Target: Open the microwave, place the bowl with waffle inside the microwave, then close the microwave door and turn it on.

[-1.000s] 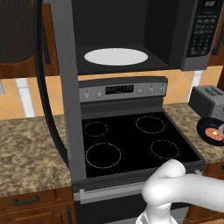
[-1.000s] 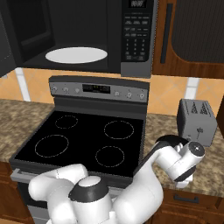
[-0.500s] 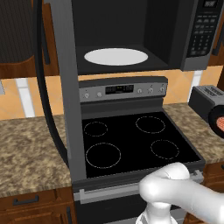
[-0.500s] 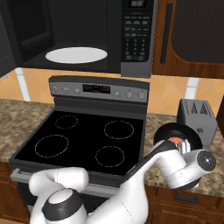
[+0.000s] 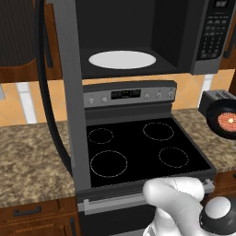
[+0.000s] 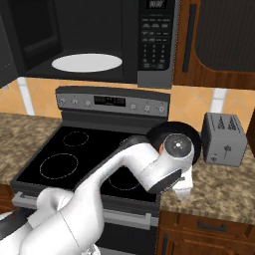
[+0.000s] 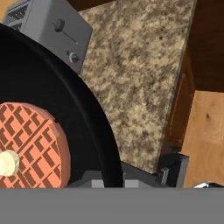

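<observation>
Left of the stove, a stretch of speckled brown worktop over brown wooden drawer fronts.

Above the stove's left edge, the microwave door, swung wide open and seen nearly edge-on in the left base view, grey frame toward the camera.

Directly above the stove, the microwave, cavity dark and exposed, with the white turntable plate lying flat on its floor. Right of the cavity, still above the stove, the dark button keypad.

On the stove itself, a black glass top with four ring outlines and a grey control panel along the back.

Just right of the stove, the bowl, raised off the worktop and tipped so its inside faces the left base camera, in front of the toaster. Inside the bowl, the waffle, reddish-orange with a grid pattern and a pale centre, resting against the bowl's floor.

At the bowl's rim, the tool, pinching the black edge, with the white wrist in front of the bowl in the right base view.

Farther right of the stove, the small grey toaster, upright on the worktop, slots up.

Above the toaster, a brown wooden cabinet door.
</observation>
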You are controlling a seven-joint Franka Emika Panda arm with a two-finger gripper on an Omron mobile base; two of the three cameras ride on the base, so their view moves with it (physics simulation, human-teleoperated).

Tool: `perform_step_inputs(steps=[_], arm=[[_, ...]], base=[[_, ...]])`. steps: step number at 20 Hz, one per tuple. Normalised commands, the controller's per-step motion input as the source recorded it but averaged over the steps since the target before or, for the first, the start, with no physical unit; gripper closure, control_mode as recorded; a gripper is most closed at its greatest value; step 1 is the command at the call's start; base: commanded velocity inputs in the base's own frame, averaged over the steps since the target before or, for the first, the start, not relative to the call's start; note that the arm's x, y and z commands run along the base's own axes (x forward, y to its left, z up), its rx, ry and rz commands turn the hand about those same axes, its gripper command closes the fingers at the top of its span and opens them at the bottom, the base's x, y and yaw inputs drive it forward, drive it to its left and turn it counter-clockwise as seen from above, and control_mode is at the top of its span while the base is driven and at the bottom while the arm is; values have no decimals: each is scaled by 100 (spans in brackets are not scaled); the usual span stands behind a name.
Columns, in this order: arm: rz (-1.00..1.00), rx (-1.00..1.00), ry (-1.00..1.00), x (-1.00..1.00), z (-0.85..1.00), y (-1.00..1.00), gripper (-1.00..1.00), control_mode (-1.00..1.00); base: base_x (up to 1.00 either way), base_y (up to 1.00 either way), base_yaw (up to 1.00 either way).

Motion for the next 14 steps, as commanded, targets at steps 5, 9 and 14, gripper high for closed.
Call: perform_step_inputs(steps=[5, 9, 14], arm=[[2, -26, 13, -59, 84, 100, 100, -100], [2, -22, 3, -56, 70, 97, 100, -100], [8, -4, -21, -22, 64, 88, 100, -100]], base=[[0, 0, 0], [0, 0, 0], [0, 0, 0]])
